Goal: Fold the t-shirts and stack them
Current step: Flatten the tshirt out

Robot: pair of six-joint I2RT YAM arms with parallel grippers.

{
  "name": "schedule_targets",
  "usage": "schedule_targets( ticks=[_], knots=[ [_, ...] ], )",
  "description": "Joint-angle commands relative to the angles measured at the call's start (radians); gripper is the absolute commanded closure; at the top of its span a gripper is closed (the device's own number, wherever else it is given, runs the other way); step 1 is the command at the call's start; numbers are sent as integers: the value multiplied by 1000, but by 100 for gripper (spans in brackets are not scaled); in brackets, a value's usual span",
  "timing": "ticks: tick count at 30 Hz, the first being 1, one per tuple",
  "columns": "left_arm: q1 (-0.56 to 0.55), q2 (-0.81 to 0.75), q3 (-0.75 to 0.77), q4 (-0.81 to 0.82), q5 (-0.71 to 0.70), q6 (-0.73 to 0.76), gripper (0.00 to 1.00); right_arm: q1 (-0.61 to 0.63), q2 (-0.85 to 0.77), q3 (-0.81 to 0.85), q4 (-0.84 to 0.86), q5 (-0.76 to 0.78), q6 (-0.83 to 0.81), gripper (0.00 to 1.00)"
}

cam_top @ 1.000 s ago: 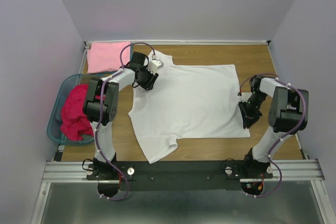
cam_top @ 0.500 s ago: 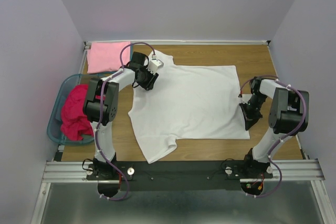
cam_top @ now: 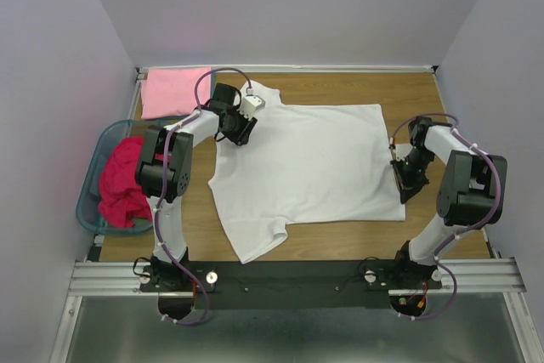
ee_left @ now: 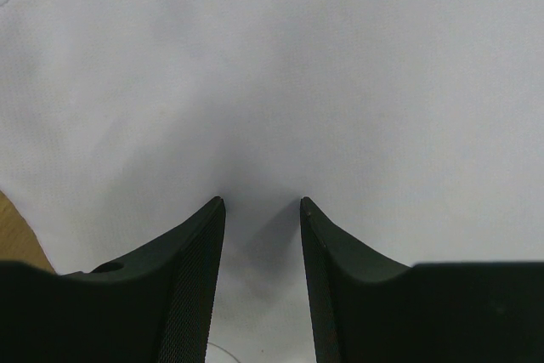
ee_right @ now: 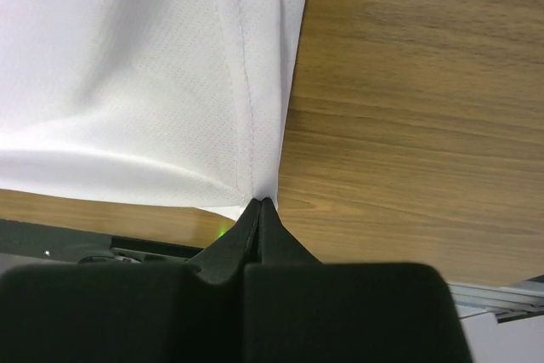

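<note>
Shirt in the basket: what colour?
Deep magenta-red. The shirt lies bunched in the teal basket; best seen in the top external view.

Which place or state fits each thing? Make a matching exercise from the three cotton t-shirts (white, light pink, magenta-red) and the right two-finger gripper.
Things
1. white cotton t-shirt
2. light pink cotton t-shirt
3. magenta-red cotton t-shirt
4. right two-finger gripper

Places or states
A. bunched in the teal plastic basket
B. shut on a shirt's hem
C. spread out on the wooden table
D. lying flat at the far left corner

Pairs: 1-C, 2-D, 3-A, 4-B
</note>
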Motion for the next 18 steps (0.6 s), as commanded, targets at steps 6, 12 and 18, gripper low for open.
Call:
schedule_targets(
  ticks=[6, 12, 18],
  knots=[
    [1, 46, 6, -35, -16, -21, 51, -4, -19, -91, -11, 54, -41, 99],
    [1, 47, 8, -38, -16, -22, 51, -4, -14, -113, 4, 55, -44, 99],
    [4, 38, 12, -53, -1, -10, 51, -3, 6, -58, 15, 43, -35, 79]
  ],
)
